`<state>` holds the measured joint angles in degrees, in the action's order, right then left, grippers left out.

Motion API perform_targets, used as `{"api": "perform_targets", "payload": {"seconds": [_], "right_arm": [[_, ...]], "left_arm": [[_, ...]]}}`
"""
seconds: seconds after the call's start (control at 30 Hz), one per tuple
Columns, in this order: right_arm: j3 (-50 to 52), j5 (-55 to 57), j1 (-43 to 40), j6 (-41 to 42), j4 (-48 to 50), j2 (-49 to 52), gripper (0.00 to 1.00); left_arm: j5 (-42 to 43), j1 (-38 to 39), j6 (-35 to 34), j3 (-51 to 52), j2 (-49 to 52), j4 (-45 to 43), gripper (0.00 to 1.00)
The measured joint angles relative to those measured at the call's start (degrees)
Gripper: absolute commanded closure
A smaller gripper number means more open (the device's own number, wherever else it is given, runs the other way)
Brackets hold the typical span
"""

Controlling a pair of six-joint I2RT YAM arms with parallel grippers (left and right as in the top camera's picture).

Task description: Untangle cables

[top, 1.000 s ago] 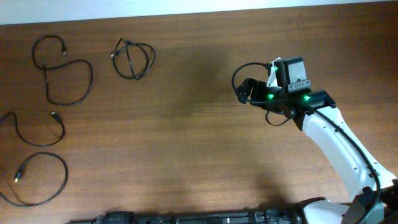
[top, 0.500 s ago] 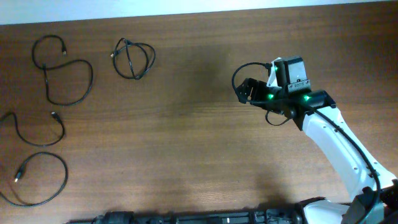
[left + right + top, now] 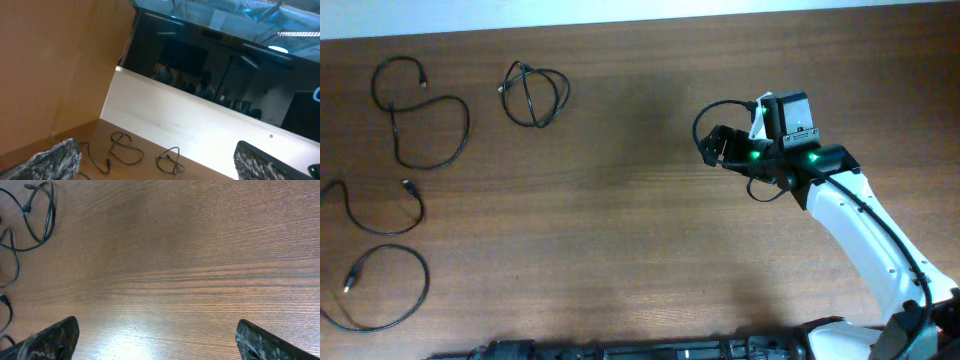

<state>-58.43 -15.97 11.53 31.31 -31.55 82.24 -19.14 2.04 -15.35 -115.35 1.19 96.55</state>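
Observation:
Several separate black cables lie loose on the left of the wooden table in the overhead view: an S-shaped one (image 3: 466, 125), a small crossed loop (image 3: 534, 124), a hooked one (image 3: 421, 212) and a round loop (image 3: 426, 285). My right gripper (image 3: 712, 146) is open and empty over bare wood at the right, far from them. In the right wrist view my right gripper (image 3: 157, 332) has cable loops (image 3: 50, 215) at the top left. My left gripper (image 3: 155, 152) is open and empty and looks across at the S-shaped cable (image 3: 131, 152) and the crossed loop (image 3: 170, 160). It is out of the overhead view.
A thicker black wire (image 3: 704, 114) arcs off my right arm near the gripper. The white right arm (image 3: 865, 230) crosses the lower right. The table's far edge meets a pale strip (image 3: 620, 12). Dark arm bases (image 3: 620, 350) line the near edge.

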Motion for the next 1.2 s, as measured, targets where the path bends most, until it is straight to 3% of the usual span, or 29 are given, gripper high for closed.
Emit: {"api": "perform_targets", "payload": {"seconds": [0.1,0.23,0.4,0.6,0.77,1.0,1.2], "right_arm": [[0.00,0.00,0.00,0.00,0.02,0.00,0.01],[0.00,0.02,0.00,-0.02,0.07,0.00,0.01],[0.00,0.00,0.00,-0.04,-0.02,0.00,0.01],[0.00,-0.02,0.00,-0.04,-0.04,0.00,0.01],[0.00,-0.02,0.00,-0.02,-0.07,0.00,0.01],[0.00,-0.02,0.00,-0.02,-0.07,0.00,0.01],[0.00,-0.02,0.00,-0.02,-0.09,0.00,0.01]], "left_arm": [[0.26,0.00,0.00,3.87,-0.13,-0.02,0.01],[1.27,-0.11,0.02,23.19,-0.35,-3.85,0.01],[1.84,-0.24,0.22,49.33,-0.55,-31.85,0.01],[4.17,-0.24,0.22,78.31,-0.07,-58.82,0.01],[6.75,-0.24,0.24,92.45,0.09,-70.97,0.01],[11.89,-0.24,1.49,112.45,0.04,-94.71,0.01],[23.54,-0.24,16.48,114.71,0.04,-93.46,0.01]]}}
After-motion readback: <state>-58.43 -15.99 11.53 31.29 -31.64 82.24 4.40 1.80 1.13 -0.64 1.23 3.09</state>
